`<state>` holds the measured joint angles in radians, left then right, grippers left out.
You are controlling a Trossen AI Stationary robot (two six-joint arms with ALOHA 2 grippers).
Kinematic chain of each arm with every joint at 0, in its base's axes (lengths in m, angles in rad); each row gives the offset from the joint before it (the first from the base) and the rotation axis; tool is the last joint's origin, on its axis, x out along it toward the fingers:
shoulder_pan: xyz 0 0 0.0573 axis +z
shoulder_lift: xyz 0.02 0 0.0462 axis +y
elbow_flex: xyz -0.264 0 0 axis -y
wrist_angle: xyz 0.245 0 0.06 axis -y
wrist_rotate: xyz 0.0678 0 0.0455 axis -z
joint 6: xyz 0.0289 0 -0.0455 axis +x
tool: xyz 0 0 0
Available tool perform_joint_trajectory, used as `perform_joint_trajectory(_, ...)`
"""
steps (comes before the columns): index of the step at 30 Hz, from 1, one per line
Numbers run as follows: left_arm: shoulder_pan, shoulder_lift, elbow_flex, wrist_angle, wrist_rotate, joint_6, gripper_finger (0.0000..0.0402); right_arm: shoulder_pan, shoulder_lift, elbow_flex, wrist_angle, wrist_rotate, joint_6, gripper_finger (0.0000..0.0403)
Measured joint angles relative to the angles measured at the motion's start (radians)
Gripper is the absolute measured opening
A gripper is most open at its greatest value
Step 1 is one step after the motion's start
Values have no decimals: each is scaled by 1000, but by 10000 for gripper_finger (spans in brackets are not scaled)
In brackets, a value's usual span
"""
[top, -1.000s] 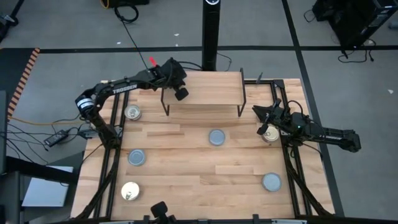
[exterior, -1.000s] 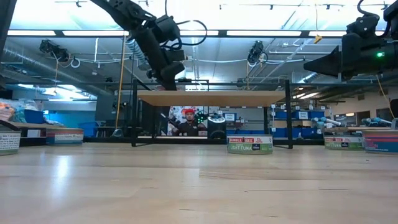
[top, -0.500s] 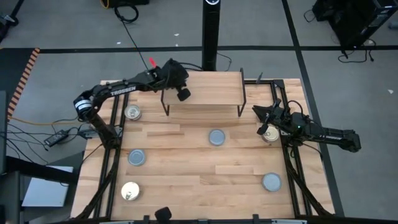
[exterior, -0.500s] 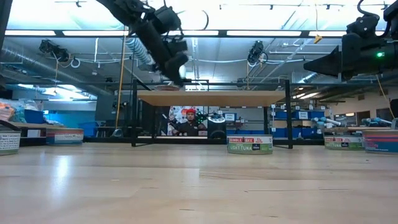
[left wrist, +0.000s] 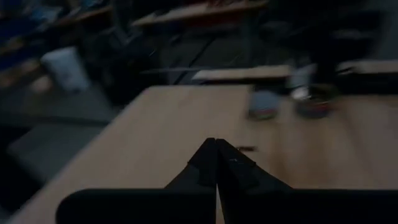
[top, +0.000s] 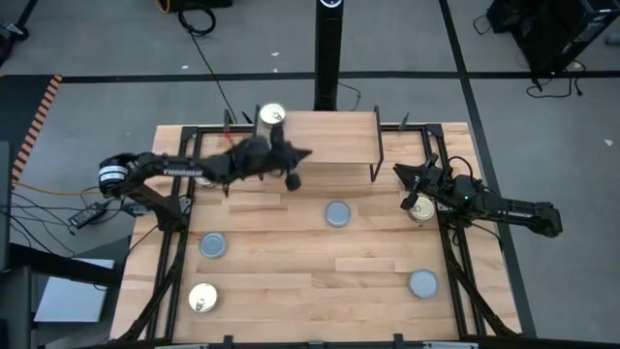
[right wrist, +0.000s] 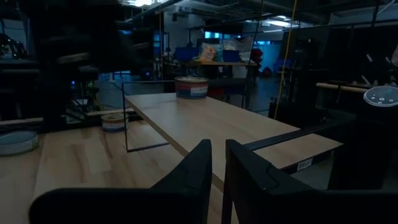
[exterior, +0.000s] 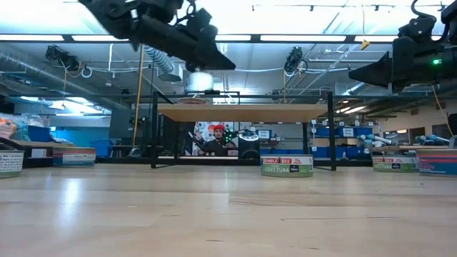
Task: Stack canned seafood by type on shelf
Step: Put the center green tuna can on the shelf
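Note:
The shelf [top: 329, 145] stands at the table's far middle. One gold-lidded tin [top: 272, 116] rests on its far-left corner and also shows in the low view [exterior: 200, 81]. My left gripper [top: 306, 153] is shut and empty. It points about level over the shelf's near-left part, clear of that tin. Blue-grey tins [top: 337, 213], [top: 213, 244], [top: 422, 283] and two gold ones [top: 202, 298] lie flat on the table. My right gripper [top: 404, 188] waits at the right edge above another gold tin [top: 420, 210], with a narrow gap between its fingers [right wrist: 217, 155].
The shelf's black wire legs [top: 378, 155] stand at its ends. A black post [top: 327, 53] rises behind the table. My left arm [top: 184, 170] lies across the table's far-left part. A person [exterior: 216, 139] shows in the room beyond the shelf.
My left gripper has drawn away from the shelf's far-left corner toward the near edge and the right. It has tipped up from pointing down to about level, and has stayed shut. The gold tin on the shelf, hidden under the arm before, now shows.

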<state>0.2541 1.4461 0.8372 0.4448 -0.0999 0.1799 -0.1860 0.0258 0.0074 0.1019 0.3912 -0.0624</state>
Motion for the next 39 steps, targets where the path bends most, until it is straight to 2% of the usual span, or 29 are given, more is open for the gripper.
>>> perform_joint_trajectory(7, -119, -43, -210, 318, 24, 1, 3, 0, 0, 0, 6, 0, 0, 62)
perform_joint_trajectory(12, -155, -54, -304, 443, 27, 5, 3, 0, 0, 0, 95, -13, 13, 62)
perform_joint_trajectory(21, -148, -53, -365, 532, 26, 69, 3, 1, 9, 0, 185, -86, 122, 59)
perform_joint_trajectory(24, -146, -53, -365, 559, 25, 76, 3, 10, 38, 0, 186, -115, 122, 38)
perform_joint_trajectory(27, -146, -53, -365, 560, 26, 76, 3, 21, 78, 0, 199, -100, 98, 10)
perform_joint_trajectory(33, -146, -53, -365, 568, 26, 71, 3, 52, 187, 57, 169, -72, 98, 12)
perform_joint_trajectory(39, -149, -52, -365, 543, 45, 52, 3, 125, 375, 158, 56, -62, 157, 29)
